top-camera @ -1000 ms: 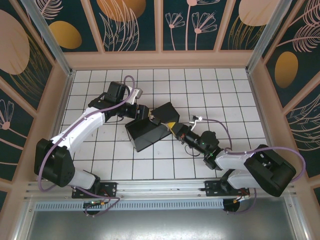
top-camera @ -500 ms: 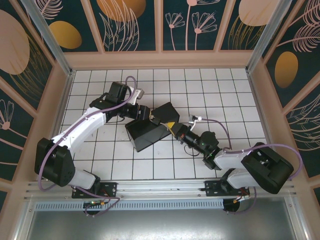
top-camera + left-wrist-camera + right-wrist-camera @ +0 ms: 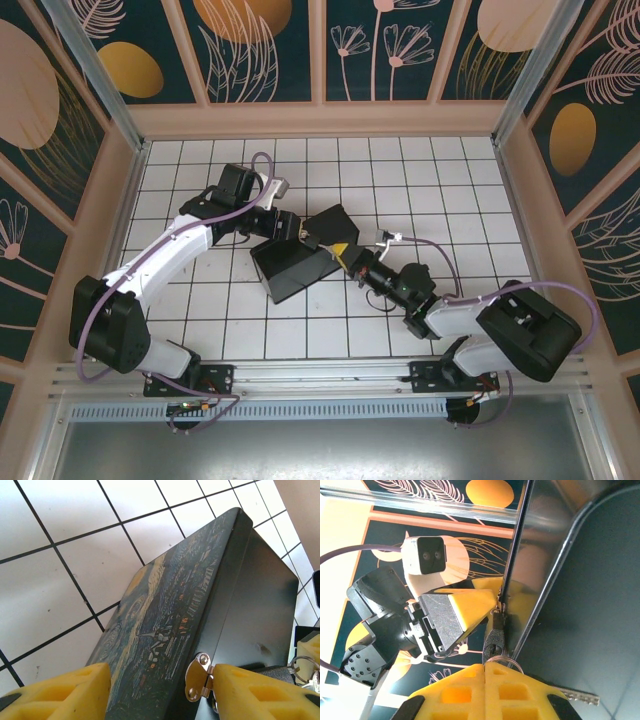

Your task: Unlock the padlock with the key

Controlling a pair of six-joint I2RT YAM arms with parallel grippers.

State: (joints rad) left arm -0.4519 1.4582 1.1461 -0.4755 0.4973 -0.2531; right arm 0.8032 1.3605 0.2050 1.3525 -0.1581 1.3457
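Note:
The black box (image 3: 296,270) lies mid-table with its starry-night lid (image 3: 165,620) shut. My left gripper (image 3: 296,230) straddles that lid, one yellow finger (image 3: 60,692) on the painted side, the other against the silver hasp (image 3: 198,677). The small dark padlock (image 3: 495,640) hangs from the hasp, keyhole toward my right gripper (image 3: 485,680). That gripper is shut just below it, with a wire ring (image 3: 504,661) coming out between the pads. The key (image 3: 577,696) has its toothed blade sticking out to the right. The ring (image 3: 303,666) also shows beside the hasp.
Peach-coloured walls (image 3: 320,118) fence the white tiled floor on three sides. The right arm's forearm (image 3: 400,282) and its purple cable (image 3: 440,250) lie right of the box. The left arm (image 3: 170,250) stretches across the left tiles. The arm bases stand at the near rail (image 3: 320,375).
The right arm's elbow and shoulder have shifted slightly left and turned. Both grippers stay at the box, and the left jaws have narrowed a touch.

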